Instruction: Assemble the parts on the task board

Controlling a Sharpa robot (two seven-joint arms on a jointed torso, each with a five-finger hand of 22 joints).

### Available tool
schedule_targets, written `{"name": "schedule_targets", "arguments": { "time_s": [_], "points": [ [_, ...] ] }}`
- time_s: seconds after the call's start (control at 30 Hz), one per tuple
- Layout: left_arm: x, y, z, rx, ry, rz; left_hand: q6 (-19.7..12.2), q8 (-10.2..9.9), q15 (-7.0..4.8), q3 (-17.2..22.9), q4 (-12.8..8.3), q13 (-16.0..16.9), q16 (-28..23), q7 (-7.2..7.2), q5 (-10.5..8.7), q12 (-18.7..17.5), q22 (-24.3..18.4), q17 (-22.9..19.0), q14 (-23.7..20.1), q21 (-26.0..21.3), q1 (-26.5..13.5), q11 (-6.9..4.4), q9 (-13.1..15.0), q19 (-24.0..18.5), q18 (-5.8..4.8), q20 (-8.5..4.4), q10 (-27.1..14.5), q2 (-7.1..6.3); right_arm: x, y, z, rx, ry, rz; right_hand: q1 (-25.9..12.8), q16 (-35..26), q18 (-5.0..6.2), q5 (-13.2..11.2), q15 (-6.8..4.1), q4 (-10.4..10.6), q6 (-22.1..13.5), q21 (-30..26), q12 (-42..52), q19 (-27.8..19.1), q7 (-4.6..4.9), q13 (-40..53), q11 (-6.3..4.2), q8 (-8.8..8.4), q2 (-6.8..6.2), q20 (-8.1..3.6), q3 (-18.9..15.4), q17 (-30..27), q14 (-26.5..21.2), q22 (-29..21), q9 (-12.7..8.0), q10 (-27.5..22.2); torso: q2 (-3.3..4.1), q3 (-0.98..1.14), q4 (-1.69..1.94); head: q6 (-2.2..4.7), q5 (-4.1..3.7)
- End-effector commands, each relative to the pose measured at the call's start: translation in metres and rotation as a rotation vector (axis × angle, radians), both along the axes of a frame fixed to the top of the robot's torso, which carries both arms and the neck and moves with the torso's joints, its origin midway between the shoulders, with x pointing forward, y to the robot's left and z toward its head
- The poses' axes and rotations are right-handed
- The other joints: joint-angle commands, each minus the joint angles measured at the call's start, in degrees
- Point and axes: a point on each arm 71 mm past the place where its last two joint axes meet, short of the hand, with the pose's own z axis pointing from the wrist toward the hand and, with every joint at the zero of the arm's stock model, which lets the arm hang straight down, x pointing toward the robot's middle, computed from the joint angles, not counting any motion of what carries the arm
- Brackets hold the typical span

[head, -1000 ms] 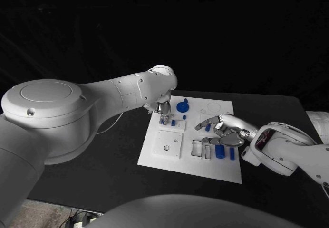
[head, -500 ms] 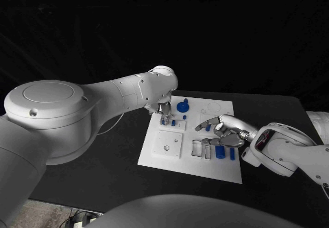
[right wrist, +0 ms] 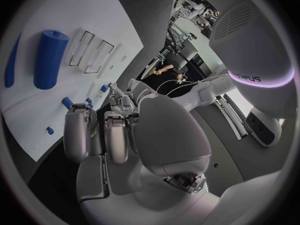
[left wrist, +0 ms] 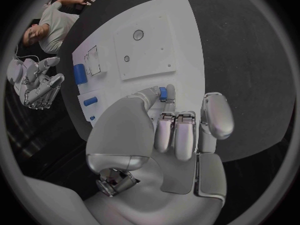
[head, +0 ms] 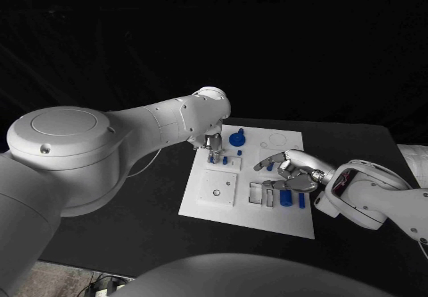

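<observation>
The white board [head: 223, 204] lies flat on the black worktop [head: 133, 204], in the middle, with small blue parts on it.

The left robot hand [head: 212, 143] is down over the far left part of the board. Its fingertips [left wrist: 164, 92] pinch a small blue peg [left wrist: 162, 93] that touches the board just beside a raised white square [left wrist: 147, 47] with 2 round holes in it. The other fingers of this hand lie side by side, bent down toward the board. So the left robot hand is grasping the small blue peg.

The right robot hand [head: 290, 170] sits over the right half of the board. Its fingers are curled in part way and spread apart, and nothing is in them. Its fingertips are well above the board and do not touch it.

A thick blue roller [head: 286, 197] lies on its side near the right robot hand, just beside 2 slots [head: 262, 194] cut in the board. A thin blue stick [head: 302, 200] lies next to the roller, on the side away from the slots. A round blue piece with a post [head: 238, 138] stands at the far end of the board, near the left robot hand. A few more short blue pegs [head: 226, 160] stand close to the left robot hand's fingers.
</observation>
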Motion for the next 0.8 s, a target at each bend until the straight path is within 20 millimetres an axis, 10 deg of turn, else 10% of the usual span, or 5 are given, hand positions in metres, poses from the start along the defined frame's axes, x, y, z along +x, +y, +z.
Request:
{"name": "schedule_targets", "arguments": {
  "time_s": [0.03,0.43,0.8],
  "points": [
    [-0.004,0.0033,-0.0066,0.078,0.01,0.028,0.27,-0.43,0.5,0.76,-1.27,10.95,-0.33,-0.15,0.01,-0.33,9.64,14.32,5.32,-0.3,-0.34,0.39,-0.16,-0.38,0.52,0.22,1.41,0.38,-0.0015,0.0012,-0.001,-0.009,0.007,0.014,-0.35,0.2,0.35,-0.16,0.41,0.13,0.44,-0.34,-0.07,-0.19,-0.07,14.95,-0.28,0.13,-0.04,-0.01,0.35,15.09,5.97,11.16,0.1,6.76,-0.01,0.01,-0.02,0.0,0.08],
    [-0.0032,0.0057,-0.0069,0.094,0.003,0.025,-1.57,-4.23,1.2,-5.13,1.64,10.68,-0.54,0.87,-3.79,-0.56,9.5,14.15,5.13,-0.99,-5.71,1.24,-3.13,-0.75,0.59,0.83,0.92,0.39,-0.0016,0.0003,-0.0017,-0.012,0.01,0.013,-0.35,0.2,0.35,-0.16,0.41,0.13,0.44,-0.34,-0.07,-0.19,-0.07,14.95,-0.28,0.13,-0.04,-0.01,0.35,15.09,5.97,11.16,0.1,6.76,-0.02,0.01,0.0,0.0,0.09],
    [-0.0027,0.0083,-0.0066,0.12,-0.007,0.021,-1.3,-4.78,1.33,-6.03,1.26,10.61,-0.64,0.91,-3.46,-0.62,9.5,14.06,5.05,-1.02,-5.41,1.34,-3.7,-0.72,0.62,0.99,0.79,0.79,-0.0019,0.0001,-0.0033,-0.013,0.014,0.013,-0.35,0.2,0.35,-0.16,0.41,0.13,0.44,-0.34,-0.07,-0.19,-0.07,14.95,-0.28,0.13,-0.04,-0.01,0.35,15.09,5.97,11.16,0.1,6.76,-0.04,0.02,0.02,0.0,0.12]
  ]
}}
